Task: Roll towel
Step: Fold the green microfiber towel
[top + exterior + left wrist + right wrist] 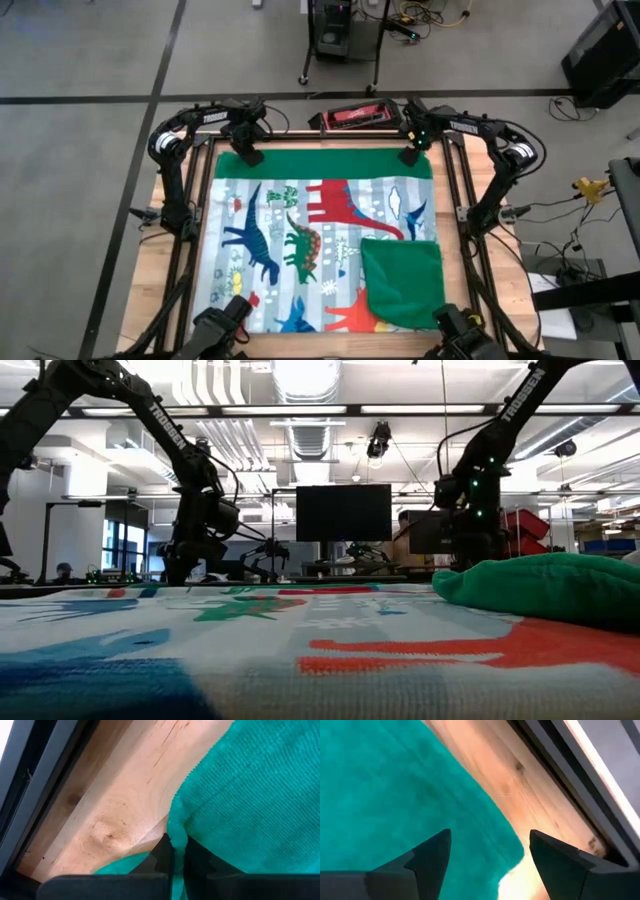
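The towel [310, 240] lies spread on the wooden table [160, 250], dinosaur print up. Its far edge is folded over into a green band [330, 165], and its near right corner is folded over as a green flap [402, 282]; that flap shows as a green mound [540, 585] in the low view. My left gripper [248, 157] stands at the band's far left corner, pointing down, shut on the cloth [240, 795]. My right gripper [409, 157] hovers open over the band's far right corner [512, 852], one finger over the green cloth [395, 795], the other over bare wood. My left gripper pinches a small raised ridge of the green cloth [176, 827] between its two fingers, right at the towel's far left corner. The fingers come from above, pointing down. Around the ridge the cloth lies flat on the table.
Black frame rails [190, 230] run along the table's left and right sides. A red and black case [355, 115] lies just beyond the far edge. Bare wood [115, 810] shows past the towel's far corners. A dark monitor [343, 512] stands in the room behind.
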### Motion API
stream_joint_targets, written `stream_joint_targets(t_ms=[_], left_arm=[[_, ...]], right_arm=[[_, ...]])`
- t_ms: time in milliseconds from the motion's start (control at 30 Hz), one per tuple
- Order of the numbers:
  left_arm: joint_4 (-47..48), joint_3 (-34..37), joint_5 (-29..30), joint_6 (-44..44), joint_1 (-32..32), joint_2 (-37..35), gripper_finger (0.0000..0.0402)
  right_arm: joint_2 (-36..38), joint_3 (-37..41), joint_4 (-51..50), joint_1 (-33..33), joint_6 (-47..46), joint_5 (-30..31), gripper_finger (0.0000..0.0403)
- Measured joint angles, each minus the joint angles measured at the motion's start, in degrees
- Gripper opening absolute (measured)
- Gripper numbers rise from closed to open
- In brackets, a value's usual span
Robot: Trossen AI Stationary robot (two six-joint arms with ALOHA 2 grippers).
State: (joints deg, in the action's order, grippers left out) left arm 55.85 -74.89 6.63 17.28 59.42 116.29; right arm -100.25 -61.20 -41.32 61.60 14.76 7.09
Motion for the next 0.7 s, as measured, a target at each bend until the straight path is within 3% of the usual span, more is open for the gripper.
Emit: stream_joint_targets(t_ms=[100, 400, 600, 700], left_arm=[[-0.14, 0.02, 0.15, -0.02, -0.02, 0.00, 0.0005], [-0.25, 0.04, 0.28, 1.19, -0.02, 0.00, 0.0004], [-0.22, -0.02, 0.33, 3.04, -0.09, -0.20, 0.0004], [0.18, -0.75, 0.35, 3.26, -0.11, -0.84, 0.0004]], right_arm=[[-0.57, 0.18, 0.10, 1.34, -2.42, 0.36, 0.0251], [-4.49, 0.15, 0.18, 1.88, -2.19, -8.67, 0.0189], [-3.88, 0.36, 0.20, 1.62, 1.24, -10.91, 0.0084], [-1.92, 0.57, 0.10, 1.49, 0.96, -8.41, 0.0020]])
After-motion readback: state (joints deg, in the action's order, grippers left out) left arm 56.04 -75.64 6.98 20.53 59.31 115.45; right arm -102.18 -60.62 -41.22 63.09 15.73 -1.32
